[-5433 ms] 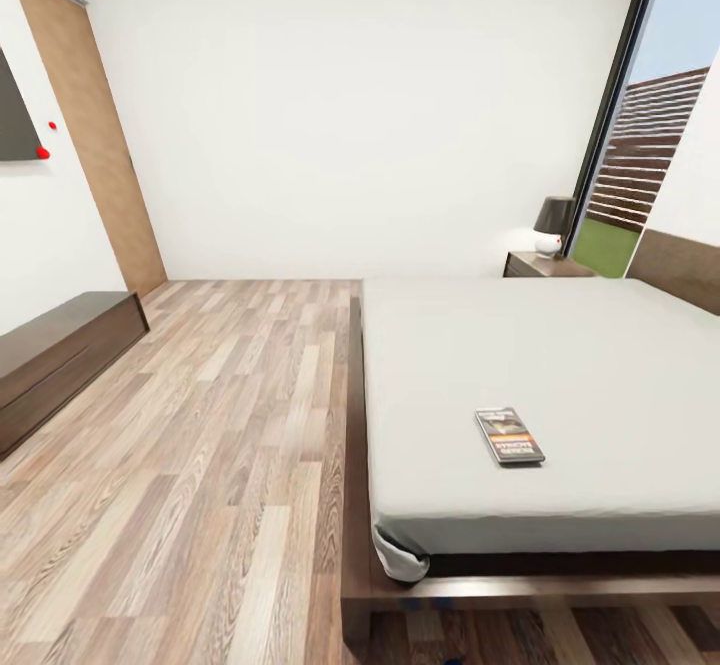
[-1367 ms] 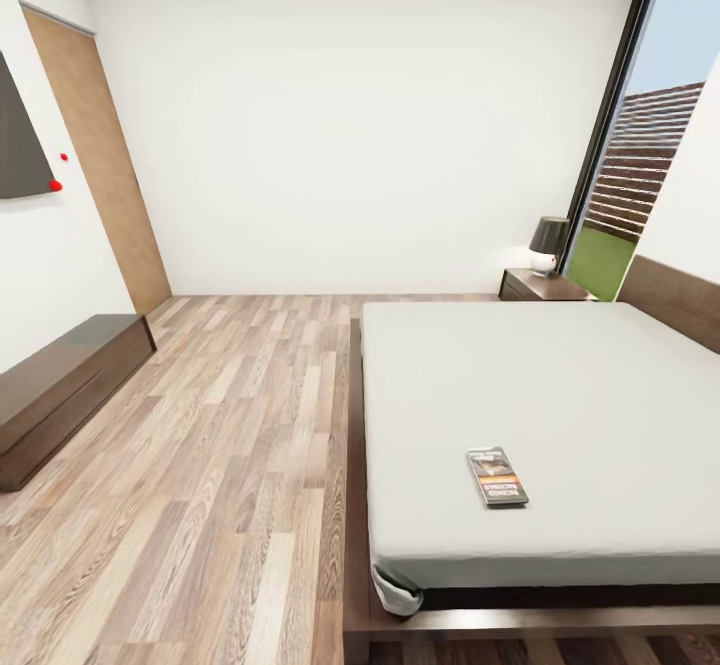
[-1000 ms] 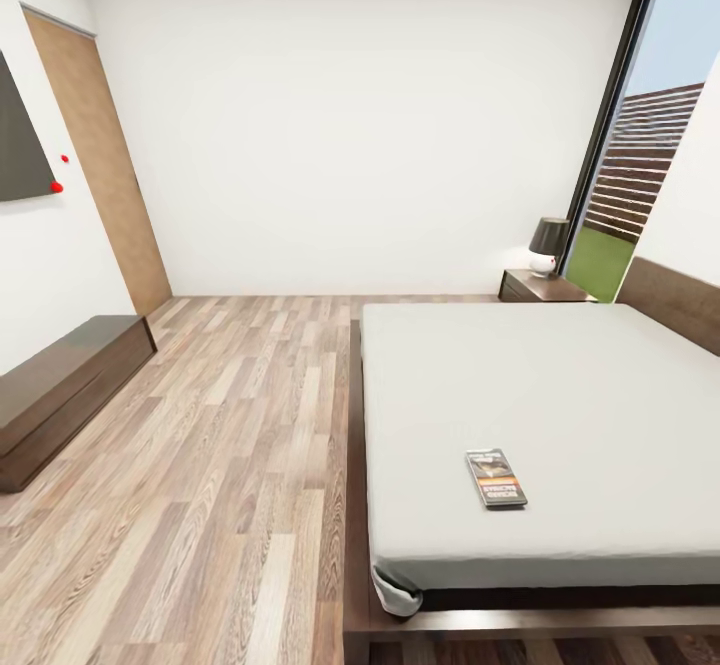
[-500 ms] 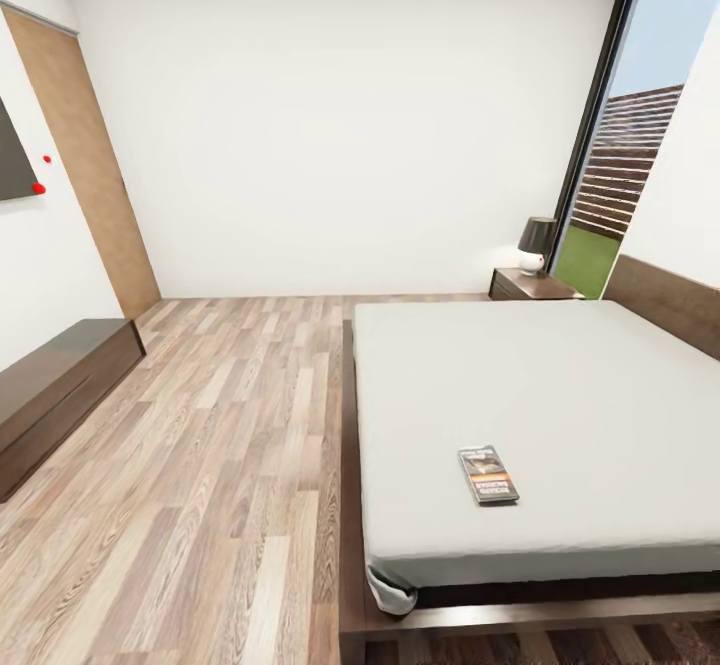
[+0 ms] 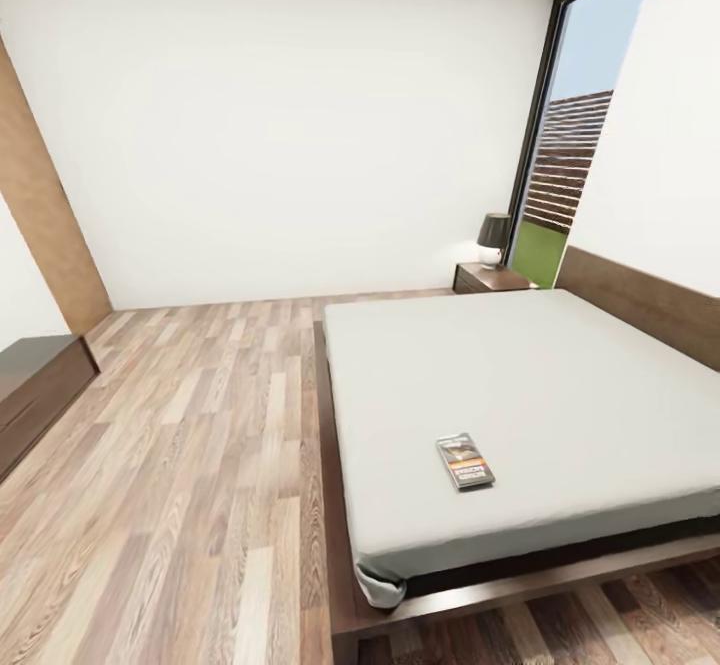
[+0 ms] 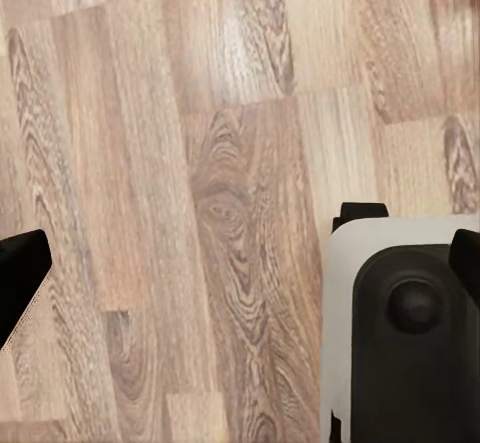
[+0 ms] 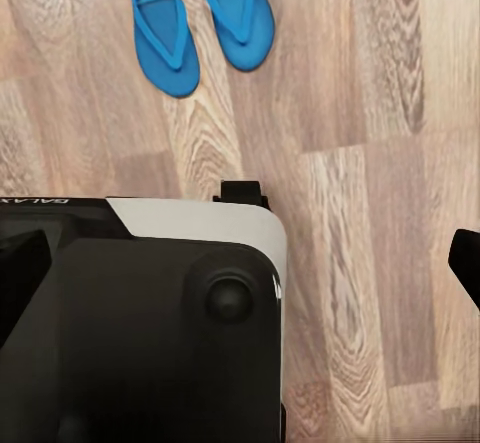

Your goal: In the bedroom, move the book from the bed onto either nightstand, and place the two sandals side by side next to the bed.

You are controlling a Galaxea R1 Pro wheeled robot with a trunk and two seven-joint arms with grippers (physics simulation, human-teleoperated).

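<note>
The book (image 5: 465, 461), dark with an orange band, lies flat on the pale mattress of the bed (image 5: 520, 375), near its foot end. The nightstand (image 5: 488, 277) stands by the headboard at the far side, beside the window. In the right wrist view the two sandals (image 7: 160, 35) (image 7: 238, 9), bright blue, lie side by side on the plank floor just beyond my base (image 7: 140, 313). My right gripper (image 7: 240, 263) is open over the floor, holding nothing. My left gripper (image 6: 240, 263) is open too, above bare planks beside my base (image 6: 410, 323).
A small lamp (image 5: 491, 237) occupies the nightstand top. A long low dark bench (image 5: 35, 385) runs along the left wall, with a wooden door (image 5: 40, 215) behind it. A tall window (image 5: 570, 145) is at the back right. Open floor (image 5: 200, 425) lies left of the bed.
The whole head view has swung right and tilted, so bed, bench and door sit further left in the picture. The book has not moved on the mattress.
</note>
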